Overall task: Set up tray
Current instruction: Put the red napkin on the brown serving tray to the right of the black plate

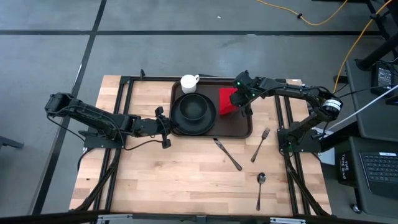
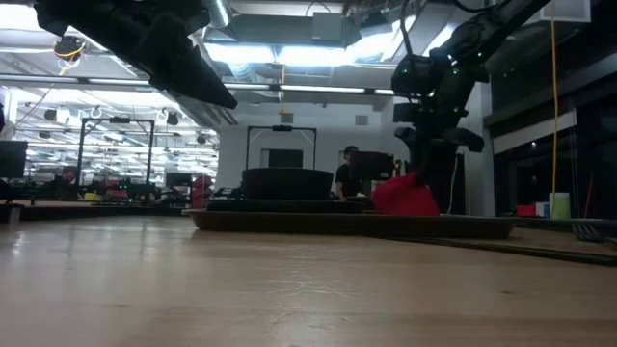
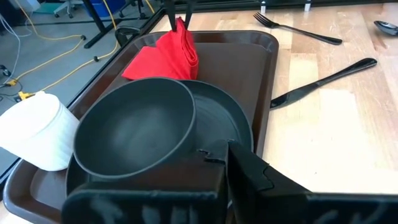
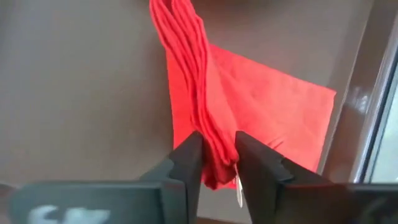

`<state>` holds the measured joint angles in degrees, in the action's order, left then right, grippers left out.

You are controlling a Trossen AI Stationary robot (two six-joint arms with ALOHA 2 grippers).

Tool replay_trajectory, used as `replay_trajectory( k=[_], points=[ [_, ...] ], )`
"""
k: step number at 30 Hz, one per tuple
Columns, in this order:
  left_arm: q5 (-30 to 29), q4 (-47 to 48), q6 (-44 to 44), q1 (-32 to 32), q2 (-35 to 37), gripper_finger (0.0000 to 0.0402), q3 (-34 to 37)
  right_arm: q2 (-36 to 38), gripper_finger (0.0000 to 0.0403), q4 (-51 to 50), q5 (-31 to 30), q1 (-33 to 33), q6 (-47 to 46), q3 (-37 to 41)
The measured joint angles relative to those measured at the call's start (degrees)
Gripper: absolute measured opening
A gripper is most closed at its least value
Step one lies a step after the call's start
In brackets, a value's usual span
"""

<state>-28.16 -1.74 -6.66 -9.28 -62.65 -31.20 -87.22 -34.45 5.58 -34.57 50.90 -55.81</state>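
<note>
The counter point(image 1: 186, 180) carries everything, and the tray point(image 1: 244, 129) lies at its far middle, long side running left to right, with the black plate point(image 1: 208, 126) and the bowl point(image 1: 193, 109) stacked on its left half and the white cup point(image 1: 189, 83) at its far left corner. On the right half of the tray lies the red napkin point(image 4: 261, 118), and that is my step: my right jaws point(image 4: 217, 163) stand over it with a pinched ridge of cloth between the fingers point(image 4: 186, 162), the rest of the napkin spread flat on the tray floor. The jaws look only loosely about that ridge, a slim gap showing beside the cloth, so I judge I am at the point of letting go. To do it well I should part them fully before I lift, then rise straight up so no fold snags and drags the napkin toward the plate or over the right rim. My left jaws point(image 1: 163, 126) wait together, holding nothing, just left of the tray by the plate. The knife point(image 1: 227, 155), fork point(image 1: 260, 144) and spoon point(image 1: 260, 188) lie on the bare counter nearer than the tray, not yet placed; I would leave the napkin flat enough to take them
</note>
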Motion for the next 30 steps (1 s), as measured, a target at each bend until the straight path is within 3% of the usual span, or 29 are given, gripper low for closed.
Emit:
replay_trajectory(
  k=[12,17,23,30],
  points=[
    [0.0,0.0,-0.3,0.0,0.0,0.0001,0.0,0.0,0.0114,-3.4,0.2,0.0,-8.9,0.0],
    [0.2,0.0,-0.9,0.0,0.0,0.0004,0.0,0.0,0.0115,-5.1,4.2,0.0,-11.2,0.0],
    [7.2,0.0,-1.8,0.0,0.0,0.0005,0.0,0.0,0.0116,-5.1,5.4,0.7,-13.5,0.0],
    [7.8,-0.2,-0.7,0.0,0.0,0.0002,0.0,0.0,0.0116,-6.3,5.5,2.4,-15.1,0.0]
  ],
)
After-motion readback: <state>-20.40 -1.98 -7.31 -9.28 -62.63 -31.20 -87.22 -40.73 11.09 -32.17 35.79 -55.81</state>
